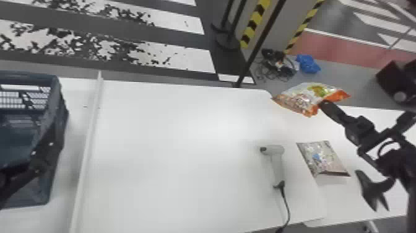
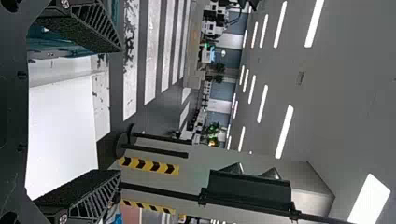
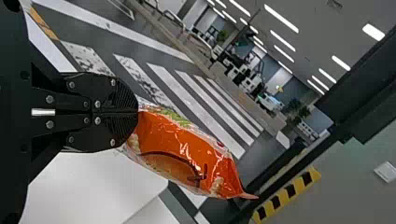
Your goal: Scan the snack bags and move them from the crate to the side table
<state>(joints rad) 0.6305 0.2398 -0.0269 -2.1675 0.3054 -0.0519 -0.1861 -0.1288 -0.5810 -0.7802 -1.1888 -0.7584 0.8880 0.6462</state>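
Right gripper (image 1: 323, 106) clenched on orange snack bag (image 1: 305, 97), bag jutting beyond fingertips, left gripper (image 1: 40, 162) spread apart

A white desk (image 1: 185, 124) spreads between the left jaws and right jaws. Beyond both, worn white stripes (image 1: 192, 59) cross the dark grey floor (image 1: 179, 37). Farther out than the right jaws, tangled cables (image 1: 277, 66) and a blue bundle (image 1: 308, 64) lie on the floor near black-and-yellow tape (image 1: 255, 23), with a reddish floor patch (image 1: 340, 49) past them. High beyond the left jaws, bright strip lights (image 2: 284, 130) line a grey ceiling (image 2: 345, 102).
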